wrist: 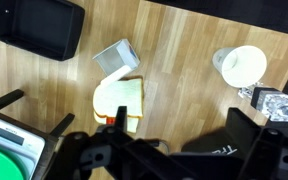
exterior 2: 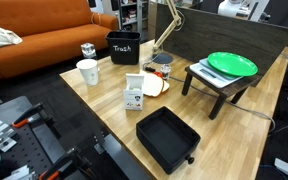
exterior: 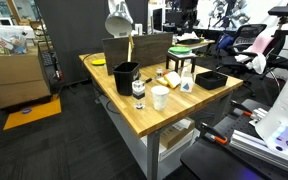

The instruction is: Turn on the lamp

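The lamp (exterior: 117, 22) stands at the back of the wooden table (exterior: 149, 118). Its white dome shade sits on a thin brass-coloured arm. In an exterior view only the brass arm (exterior 2: 166, 26) and the base by the trash bin show; the shade is cut off at the top. The lamp does not show clearly in the wrist view. My gripper (wrist: 179, 150) shows in the wrist view and in an exterior view. It is high above the table, open and empty, with its two black fingers spread.
On the table are a black trash bin (exterior 2: 124, 47), a white cup (exterior 2: 87, 71), a small carton (exterior 2: 134, 92), a black tray (exterior 2: 167, 137) and a green plate (exterior 2: 231, 65) on a low black stand. An orange couch (exterior 2: 44, 40) is behind.
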You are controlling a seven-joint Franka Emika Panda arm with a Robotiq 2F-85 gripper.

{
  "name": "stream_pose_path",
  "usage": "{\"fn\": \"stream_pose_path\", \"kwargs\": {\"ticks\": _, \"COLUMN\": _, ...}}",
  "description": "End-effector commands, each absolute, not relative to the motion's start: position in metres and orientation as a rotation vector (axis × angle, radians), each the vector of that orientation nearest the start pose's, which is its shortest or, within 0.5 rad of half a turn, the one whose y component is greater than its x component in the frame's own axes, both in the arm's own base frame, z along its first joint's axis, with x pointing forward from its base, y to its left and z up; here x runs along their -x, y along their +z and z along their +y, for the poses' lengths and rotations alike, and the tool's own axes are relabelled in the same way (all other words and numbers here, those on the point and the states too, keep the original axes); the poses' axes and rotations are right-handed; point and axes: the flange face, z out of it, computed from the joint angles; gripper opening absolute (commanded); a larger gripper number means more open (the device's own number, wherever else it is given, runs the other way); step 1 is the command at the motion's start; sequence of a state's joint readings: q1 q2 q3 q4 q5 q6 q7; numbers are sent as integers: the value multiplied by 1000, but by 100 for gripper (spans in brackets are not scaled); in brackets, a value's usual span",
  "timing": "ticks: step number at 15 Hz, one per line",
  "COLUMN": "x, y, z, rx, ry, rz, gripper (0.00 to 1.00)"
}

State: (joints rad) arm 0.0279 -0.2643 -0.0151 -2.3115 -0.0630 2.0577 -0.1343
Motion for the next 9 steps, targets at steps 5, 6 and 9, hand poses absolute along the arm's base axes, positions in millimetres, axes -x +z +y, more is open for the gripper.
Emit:
{"fn": "stream_pose_path", "kwargs": {"ticks": 5, "x": -511, "y": 429, "z": 19, "rx": 3229, "ry": 61, "rz": -386, "gripper": 100}}
{"fn": "stream_pose_path", "kwargs": {"ticks": 6, "x": -512, "y": 430, "z": 19, "rx": 3229, "ry": 63, "rz": -385, "gripper": 100}}
{"fn": "stream_pose_path", "kwargs": {"ticks": 9, "x": -511, "y": 432, "z": 19, "rx": 3230, "ry": 63, "rz": -384, "gripper": 100}}
